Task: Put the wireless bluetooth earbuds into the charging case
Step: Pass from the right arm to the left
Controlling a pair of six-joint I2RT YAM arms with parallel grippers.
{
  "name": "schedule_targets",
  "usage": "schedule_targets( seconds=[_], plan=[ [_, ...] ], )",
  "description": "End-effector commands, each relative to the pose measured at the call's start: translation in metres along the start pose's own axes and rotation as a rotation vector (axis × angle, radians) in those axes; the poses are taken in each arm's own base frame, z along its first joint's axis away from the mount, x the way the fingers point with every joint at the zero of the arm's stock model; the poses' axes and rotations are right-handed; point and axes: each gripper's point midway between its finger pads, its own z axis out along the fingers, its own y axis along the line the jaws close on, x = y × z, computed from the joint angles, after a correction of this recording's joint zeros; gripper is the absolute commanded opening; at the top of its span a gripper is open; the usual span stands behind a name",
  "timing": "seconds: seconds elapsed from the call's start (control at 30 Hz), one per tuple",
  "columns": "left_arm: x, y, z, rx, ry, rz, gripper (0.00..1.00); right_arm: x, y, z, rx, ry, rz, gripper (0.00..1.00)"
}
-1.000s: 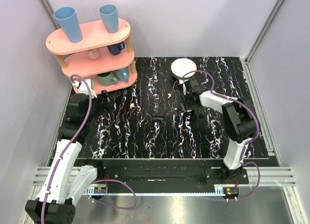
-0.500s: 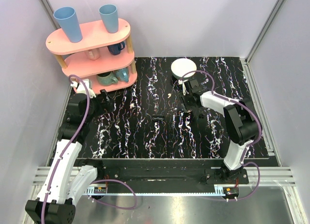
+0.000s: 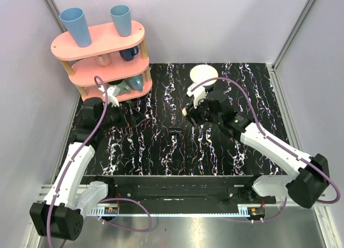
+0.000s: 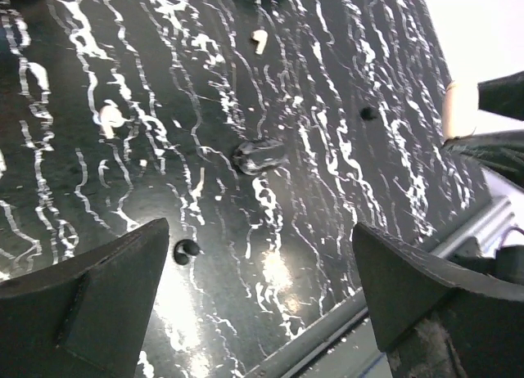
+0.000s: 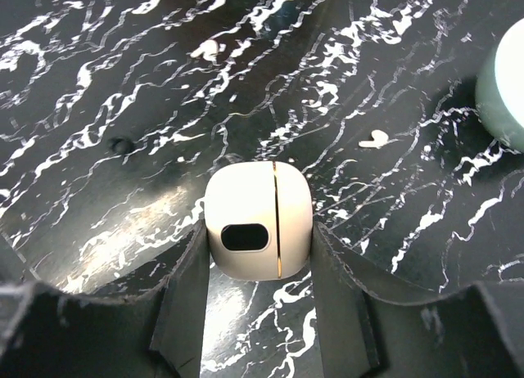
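My right gripper [image 5: 258,255] is shut on the cream charging case [image 5: 258,231], which it holds well above the table with the dark oval facing the camera and the lid closed. In the top view that gripper [image 3: 187,112] is near the table's centre. One whitish curved earbud [image 5: 377,138] lies ahead and to the right of the case; it also shows in the left wrist view [image 4: 259,40]. A second whitish speck [image 4: 110,116] may be the other earbud; I cannot tell. My left gripper [image 4: 258,312] is open and empty above the table, in the top view [image 3: 134,117] at the left.
A small black object [image 3: 174,131] lies mid-table, also seen in the left wrist view [image 4: 258,155]. A white bowl [image 3: 204,75] stands at the back, its rim in the right wrist view [image 5: 508,83]. A pink shelf rack [image 3: 102,55] with cups stands at the back left.
My right arm has unfolded and its gripper has moved left, toward the earbud. My left gripper has moved right.
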Motion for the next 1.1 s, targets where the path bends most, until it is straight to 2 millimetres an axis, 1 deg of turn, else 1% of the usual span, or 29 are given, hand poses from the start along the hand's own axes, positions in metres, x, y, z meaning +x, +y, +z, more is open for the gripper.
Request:
schedule_targets(
  seconds=[0.0,0.03,0.07,0.13,0.17,0.2,0.23,0.27,0.3,0.33,0.37,0.43,0.47,0.57,0.7,0.83,0.93,1.07],
  plan=[
    [-0.024,-0.050,-0.003,0.219,-0.031,0.042,0.99,-0.015,0.030,-0.017,-0.077,-0.091,-0.119,0.02],
    [-0.023,-0.053,0.000,0.225,-0.020,0.040,0.99,-0.014,0.043,-0.019,-0.108,-0.097,-0.143,0.02],
    [-0.023,-0.062,0.002,0.250,-0.018,0.051,0.99,-0.015,0.049,-0.022,-0.126,-0.105,-0.178,0.02],
    [-0.021,-0.070,0.006,0.283,0.005,0.038,0.99,-0.016,0.059,-0.027,-0.149,-0.119,-0.212,0.02],
    [-0.021,-0.080,0.007,0.316,0.008,0.050,0.99,-0.014,0.066,-0.028,-0.161,-0.122,-0.243,0.02],
    [-0.019,-0.086,0.008,0.336,0.020,0.042,0.98,-0.019,0.068,-0.031,-0.159,-0.149,-0.260,0.02],
    [-0.017,-0.089,0.012,0.344,0.033,0.039,0.96,-0.017,0.071,-0.031,-0.156,-0.153,-0.275,0.02],
    [-0.014,-0.097,0.013,0.363,0.046,0.045,0.95,-0.016,0.074,-0.031,-0.149,-0.157,-0.306,0.01],
    [-0.012,-0.099,0.015,0.365,0.051,0.044,0.93,-0.020,0.075,-0.032,-0.140,-0.182,-0.317,0.00],
    [-0.010,-0.100,0.017,0.364,0.058,0.042,0.93,-0.018,0.076,-0.032,-0.136,-0.185,-0.329,0.00],
    [-0.007,-0.105,0.017,0.378,0.065,0.048,0.93,-0.020,0.077,-0.033,-0.131,-0.204,-0.353,0.00],
    [-0.002,-0.111,0.019,0.399,0.080,0.036,0.92,-0.018,0.082,-0.033,-0.140,-0.213,-0.373,0.00],
    [0.001,-0.120,0.019,0.432,0.085,0.047,0.91,-0.019,0.082,-0.033,-0.135,-0.221,-0.383,0.00],
    [0.011,-0.134,0.018,0.483,0.128,0.064,0.89,-0.019,0.084,-0.033,-0.135,-0.235,-0.398,0.00],
    [0.022,-0.144,0.016,0.529,0.160,0.094,0.87,-0.018,0.084,-0.034,-0.135,-0.233,-0.396,0.00],
    [0.032,-0.148,0.021,0.552,0.201,0.101,0.84,-0.019,0.085,-0.036,-0.134,-0.246,-0.389,0.00],
    [0.035,-0.151,0.024,0.561,0.213,0.098,0.81,-0.020,0.086,-0.038,-0.136,-0.253,-0.387,0.00],
    [0.036,-0.162,0.027,0.592,0.214,0.096,0.80,-0.019,0.088,-0.039,-0.143,-0.256,-0.389,0.00]
  ],
)
